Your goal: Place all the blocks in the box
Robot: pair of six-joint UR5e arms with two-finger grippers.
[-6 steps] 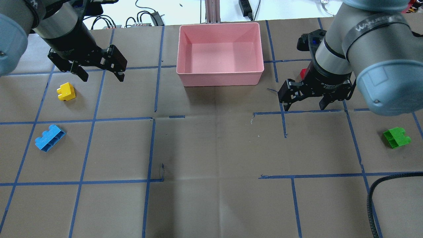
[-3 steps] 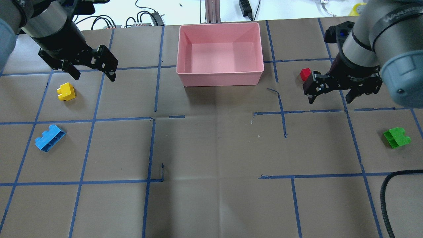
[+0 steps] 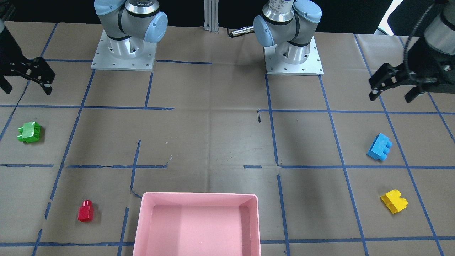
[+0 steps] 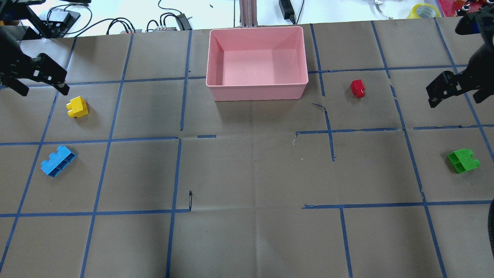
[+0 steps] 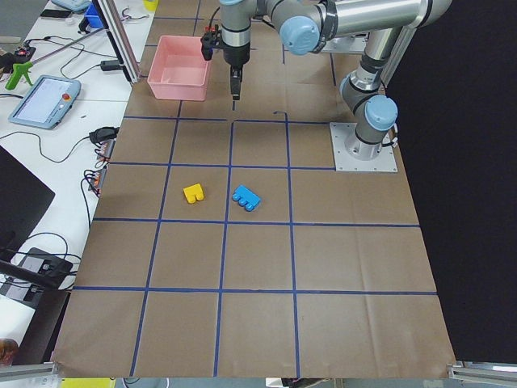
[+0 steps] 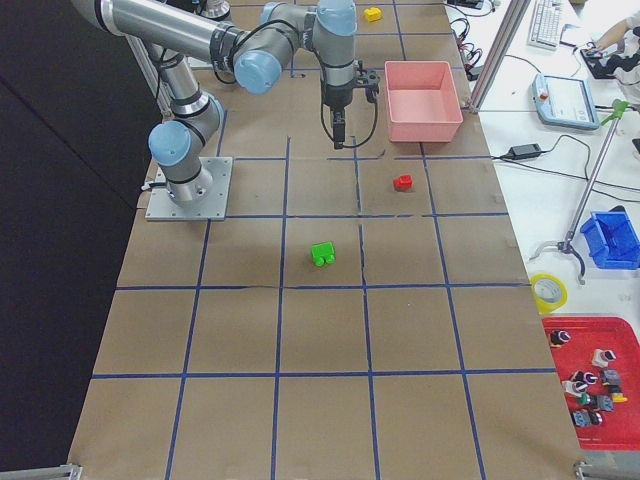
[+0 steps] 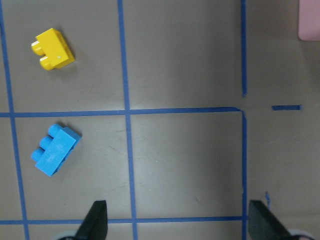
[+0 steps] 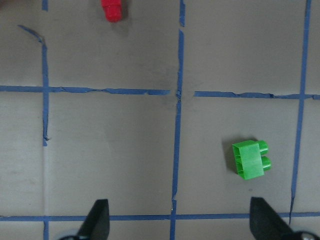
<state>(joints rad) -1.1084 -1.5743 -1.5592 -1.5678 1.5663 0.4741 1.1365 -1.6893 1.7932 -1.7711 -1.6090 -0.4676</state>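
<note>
The pink box (image 4: pixel 256 90) stands empty at the far middle of the table; it also shows in the front view (image 3: pixel 199 195). The yellow brick (image 4: pixel 77 107) and the blue brick (image 4: pixel 58 161) lie at the left. The red brick (image 4: pixel 357 88) lies right of the box, and the green brick (image 4: pixel 463 161) lies far right. My left gripper (image 4: pixel 41 89) is open and empty, raised just behind and left of the yellow brick (image 7: pixel 54 49). My right gripper (image 4: pixel 455 101) is open and empty, raised between the red brick (image 8: pixel 112 10) and the green brick (image 8: pixel 250 160).
Blue tape lines grid the brown paper cover. The two arm bases (image 3: pixel 122 53) stand at the robot's edge. Cables and small devices (image 4: pixel 170 19) lie beyond the far edge. A black cable (image 4: pixel 492 231) hangs at the right edge.
Both arms have swung outward from the box: the left gripper to the left, the right gripper to the right, off the red brick. The bricks and the box have not moved.
</note>
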